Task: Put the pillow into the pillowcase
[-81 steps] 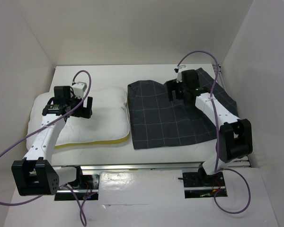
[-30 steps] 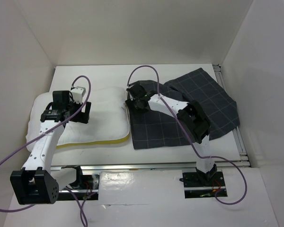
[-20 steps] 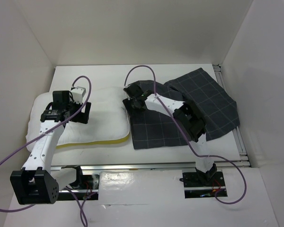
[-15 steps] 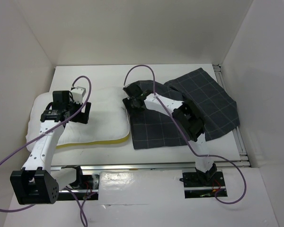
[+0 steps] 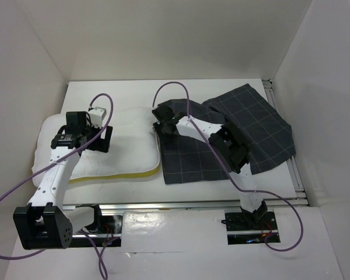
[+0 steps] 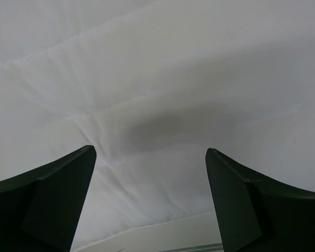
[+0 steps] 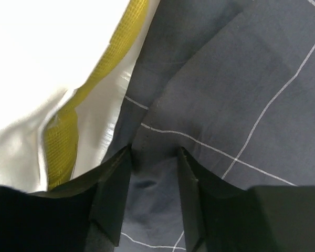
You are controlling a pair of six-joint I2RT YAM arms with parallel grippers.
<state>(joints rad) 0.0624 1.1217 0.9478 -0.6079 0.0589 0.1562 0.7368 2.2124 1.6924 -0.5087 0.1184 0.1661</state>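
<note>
Pillowcase [image 7: 226,94] edge sits between fingers of the part-open right hand [image 7: 155,153], beside the pillow [image 7: 47,52].

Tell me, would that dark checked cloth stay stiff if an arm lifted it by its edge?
Probably floppy: the pillowcase lies in folds and creases. Lifted at the edge where the right gripper sits, it would likely droop rather than hold shape. It looks thin, so probably light.
</note>
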